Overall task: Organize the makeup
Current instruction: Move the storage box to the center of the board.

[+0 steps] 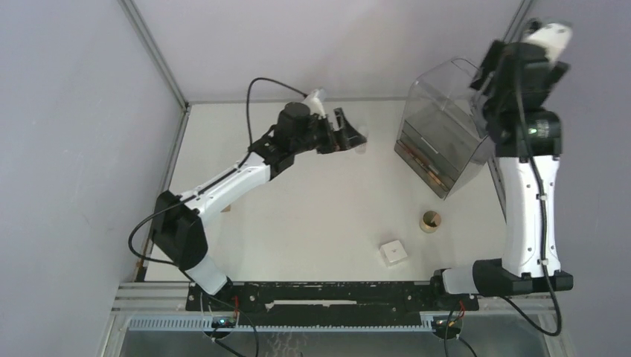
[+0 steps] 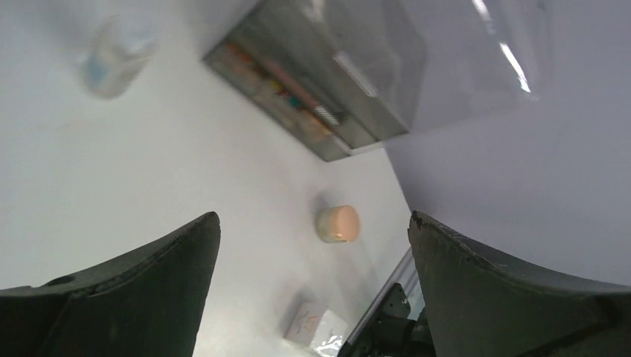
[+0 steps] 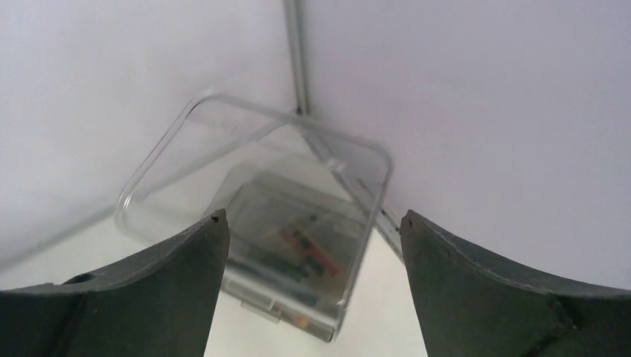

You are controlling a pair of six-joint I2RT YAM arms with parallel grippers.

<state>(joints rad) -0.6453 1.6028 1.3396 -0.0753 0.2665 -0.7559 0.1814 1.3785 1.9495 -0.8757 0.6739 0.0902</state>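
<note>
1. Table (image 1: 298, 223): white top, walled on the left, far and right sides.

2. Clear plastic bin (image 1: 446, 111): far right corner. Its lower tray holds a row of small cosmetics (image 3: 301, 249), orange and red among them; the single pieces are too blurred to name.

3. Right gripper (image 3: 309, 219): raised high over the bin and looking down into it. Jaws spread, nothing between them.

4. Left gripper (image 1: 351, 137): reached out to the far middle of the table, left of the bin. Jaws spread, nothing between them.

5. White box (image 1: 393, 252): square, flat on the table, near right, close to the right arm's base.

6. Round tan cup (image 1: 430, 220): just far-right of the white box and apart from it, on the near side of the bin. No long axis to line up on.

7. Small clear container (image 2: 115, 59): blurred, kind not legible; just beside the left fingers, on the bin side.

Governing relation: box and cup lie near and right of the left jaws, well apart from them. They lie below and near of the right jaws, which judge as the farther pair. The clear container favours the left arm.
</note>
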